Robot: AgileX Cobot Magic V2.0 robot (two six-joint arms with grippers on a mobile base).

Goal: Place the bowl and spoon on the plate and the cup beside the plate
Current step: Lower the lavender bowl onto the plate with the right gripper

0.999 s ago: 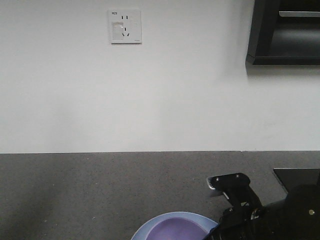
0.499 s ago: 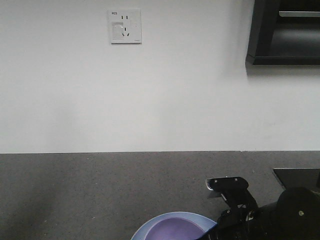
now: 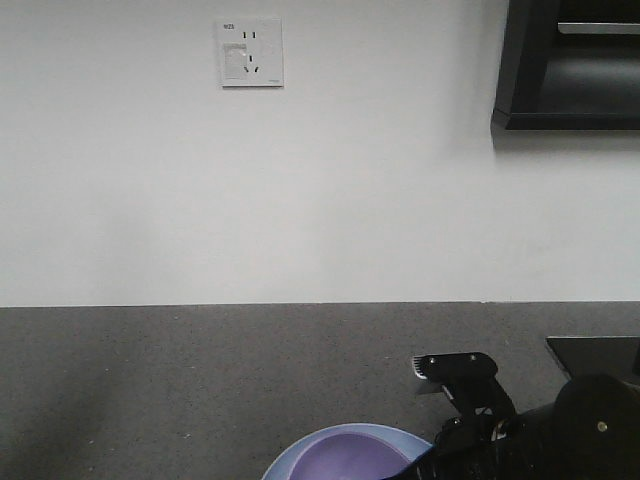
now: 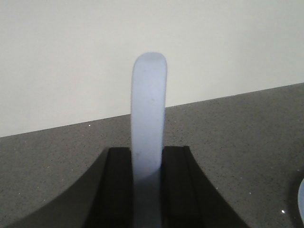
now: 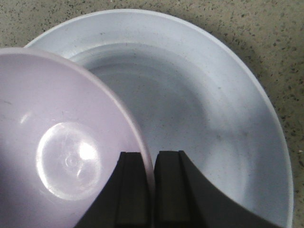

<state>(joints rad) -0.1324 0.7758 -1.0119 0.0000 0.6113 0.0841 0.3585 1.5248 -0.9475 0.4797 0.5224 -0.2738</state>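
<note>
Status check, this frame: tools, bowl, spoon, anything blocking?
Left tool shut on spoon handle. Right tool shut on bowl rim, bowl over plate. Cup not seen; nothing seen blocking.

Left gripper (image 4: 147,154) jaws clamped; right gripper (image 5: 151,159) jaws pinched.

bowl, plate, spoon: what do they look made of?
Bowl: likely plastic, glossy lavender, with soft highlights and a moulded ring at the base. Plate: probably plastic or melamine, satin light blue with fine scuffs. Spoon: seemingly plastic, pale, matte, slightly translucent.
</note>
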